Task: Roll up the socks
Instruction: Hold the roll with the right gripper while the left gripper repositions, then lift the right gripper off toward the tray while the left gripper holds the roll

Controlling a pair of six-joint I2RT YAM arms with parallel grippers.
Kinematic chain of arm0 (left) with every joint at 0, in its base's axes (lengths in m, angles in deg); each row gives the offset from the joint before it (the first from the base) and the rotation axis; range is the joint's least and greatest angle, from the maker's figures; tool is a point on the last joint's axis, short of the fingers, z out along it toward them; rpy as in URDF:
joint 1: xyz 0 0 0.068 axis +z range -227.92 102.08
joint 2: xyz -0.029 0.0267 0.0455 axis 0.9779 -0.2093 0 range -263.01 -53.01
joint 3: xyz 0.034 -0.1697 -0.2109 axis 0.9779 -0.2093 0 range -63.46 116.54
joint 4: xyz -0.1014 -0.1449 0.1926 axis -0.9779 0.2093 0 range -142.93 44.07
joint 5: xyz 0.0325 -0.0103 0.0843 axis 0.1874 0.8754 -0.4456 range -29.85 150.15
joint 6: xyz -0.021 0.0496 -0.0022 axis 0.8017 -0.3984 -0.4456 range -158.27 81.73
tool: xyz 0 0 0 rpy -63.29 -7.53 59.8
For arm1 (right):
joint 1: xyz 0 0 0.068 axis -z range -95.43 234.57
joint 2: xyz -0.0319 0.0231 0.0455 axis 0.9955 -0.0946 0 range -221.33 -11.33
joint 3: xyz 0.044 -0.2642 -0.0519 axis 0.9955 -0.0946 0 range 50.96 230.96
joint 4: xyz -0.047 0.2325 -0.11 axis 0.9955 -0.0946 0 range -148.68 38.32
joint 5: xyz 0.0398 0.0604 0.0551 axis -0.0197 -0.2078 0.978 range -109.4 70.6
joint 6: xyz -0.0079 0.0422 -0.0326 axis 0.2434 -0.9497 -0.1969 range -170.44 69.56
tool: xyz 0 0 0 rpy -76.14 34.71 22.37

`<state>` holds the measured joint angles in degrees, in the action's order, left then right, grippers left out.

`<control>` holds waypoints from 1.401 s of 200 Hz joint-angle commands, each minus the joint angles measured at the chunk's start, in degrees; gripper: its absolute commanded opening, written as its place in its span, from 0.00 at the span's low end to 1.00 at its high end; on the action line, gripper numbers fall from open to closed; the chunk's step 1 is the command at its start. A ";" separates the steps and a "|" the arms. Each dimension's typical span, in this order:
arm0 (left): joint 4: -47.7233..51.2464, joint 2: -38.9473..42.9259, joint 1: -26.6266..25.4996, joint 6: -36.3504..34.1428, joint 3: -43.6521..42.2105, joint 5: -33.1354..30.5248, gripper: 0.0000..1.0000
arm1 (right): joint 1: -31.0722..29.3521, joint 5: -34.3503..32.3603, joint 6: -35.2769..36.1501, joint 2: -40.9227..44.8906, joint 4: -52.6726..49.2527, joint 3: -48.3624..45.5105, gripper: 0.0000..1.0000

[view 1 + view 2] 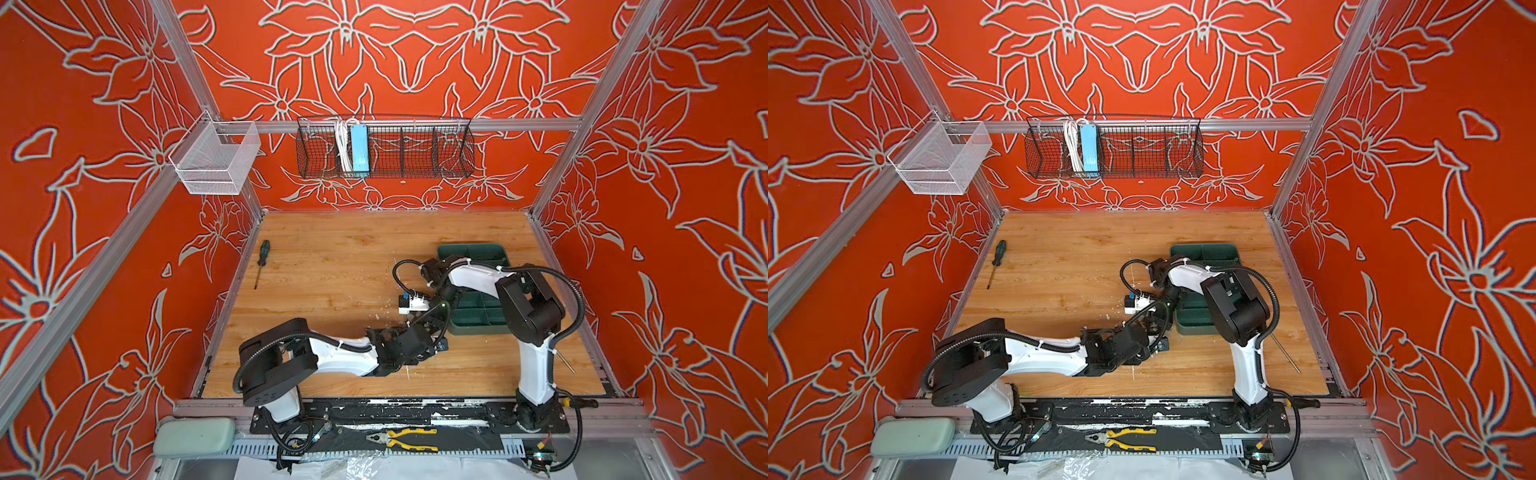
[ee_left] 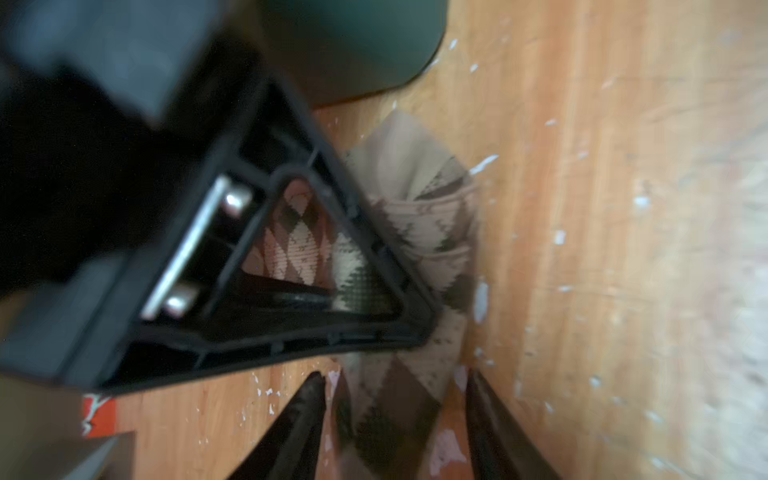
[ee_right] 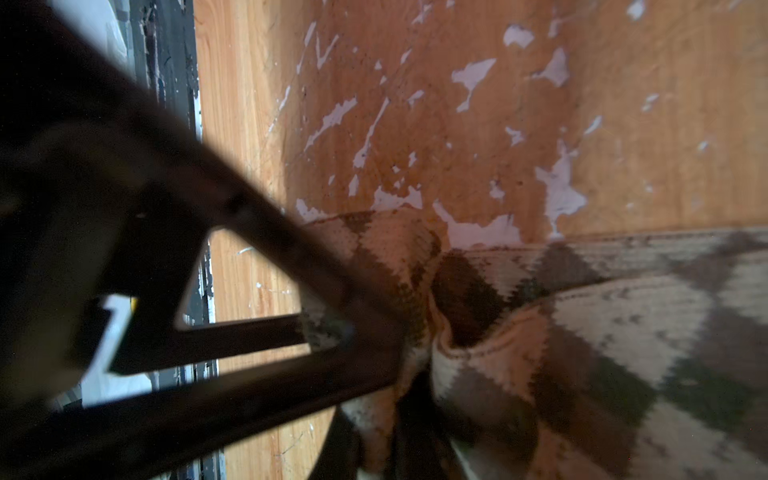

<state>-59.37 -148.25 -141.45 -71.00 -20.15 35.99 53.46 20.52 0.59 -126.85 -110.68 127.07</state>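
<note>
The argyle sock (image 2: 432, 232) is judged to be light, soft and limp. No shape is likely to be kept by the knit unless it is pinned, and a loose turn may spring open once it is let go. The fabric is expected to stretch under a pull, so a hold is best taken across the full width of the bundled end, through all its layers, rather than on a single edge. Little slip is expected against the scuffed wooden table (image 1: 332, 270).

The sock is seen as a beige-olive knit with brown and dark green diamonds. In the left wrist view it is folded over itself in several layers, with a plain beige part toward the green divided tray (image 1: 469, 251). In the right wrist view a curled edge is seen gathered into a pucker.

The sock lies on the table just beside the tray's near left corner, and it is hidden under the two wrists in both top views. The right gripper (image 2: 415, 328) is closed on a pinch of the sock's fabric. The left gripper (image 2: 395, 376) is held apart, its fingers (image 2: 303, 419) set on either side of the sock with a sliver of table showing on each side, so nothing is gripped by it. The purple sock is not found in any view.
</note>
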 commanded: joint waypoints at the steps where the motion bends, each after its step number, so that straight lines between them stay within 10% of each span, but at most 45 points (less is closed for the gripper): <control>1: -2.63 -1.87 1.75 3.36 1.02 -0.03 0.50 | 0.30 1.10 2.54 -0.93 -4.32 0.85 0.00; 43: 2.64 -4.81 2.27 6.56 4.30 2.62 0.00 | 0.26 1.48 2.75 1.52 -3.55 0.61 0.00; 92: 9.27 -1.25 2.27 10.16 6.22 6.40 0.00 | 0.26 -0.94 1.36 4.74 1.31 -1.42 0.00; 126: 11.67 2.11 3.82 10.89 3.84 8.16 0.00 | 0.29 -2.38 2.23 9.21 3.53 -4.23 0.23; 132: 11.79 2.32 4.14 10.94 3.42 7.86 0.00 | 0.26 -2.63 2.38 10.15 3.50 -4.55 0.41; 137: 11.80 2.36 4.24 10.95 3.22 7.49 0.00 | 0.26 -2.93 2.43 10.82 3.38 -4.72 0.90; 141: 12.03 2.29 4.29 10.91 3.19 7.39 0.00 | 0.26 -3.20 2.46 11.30 3.37 -4.87 0.97; 208: 19.39 1.10 4.76 12.09 5.79 9.85 0.00 | 6.54 -8.16 -4.55 32.28 16.51 -10.00 0.98; 259: 36.23 -4.63 10.84 15.85 16.14 26.08 0.00 | 9.33 -34.18 -36.64 58.04 56.94 -26.71 0.98; 280: 42.83 -10.20 14.53 17.08 21.87 33.79 0.00 | 9.32 -23.97 -34.32 65.89 59.57 -31.62 0.98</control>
<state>-28.94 -153.02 -130.45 -56.80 -3.03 58.92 62.84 -5.31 -26.01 -66.77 -62.92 100.21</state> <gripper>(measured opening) 0.089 0.979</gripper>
